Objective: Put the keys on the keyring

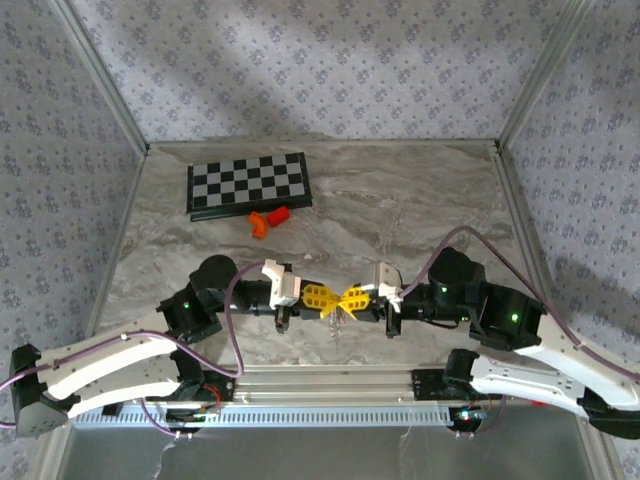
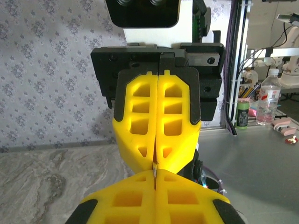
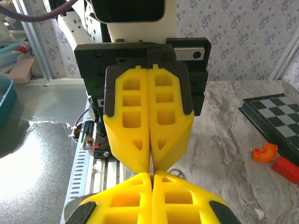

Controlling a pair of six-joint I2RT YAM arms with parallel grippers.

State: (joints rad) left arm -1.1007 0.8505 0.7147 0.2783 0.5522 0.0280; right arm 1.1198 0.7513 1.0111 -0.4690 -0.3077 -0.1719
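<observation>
My two grippers meet tip to tip above the table's near edge, the left gripper [image 1: 330, 298] on the left and the right gripper [image 1: 346, 297] facing it. Both are shut on the same thin silver key [image 3: 151, 164], seen edge-on where the yellow tips meet [image 2: 153, 168]. A small silver loop [image 3: 178, 173] hangs just beside the tips. A red oblong block lies on the table by the chessboard [image 1: 279, 214]; no wire ring can be made out on it.
An orange curved block [image 1: 260, 223] lies beside the red block. A folded chessboard [image 1: 248, 184] sits at the back left of the marble table. A metal rail [image 1: 330, 382] with the arm bases runs along the near edge.
</observation>
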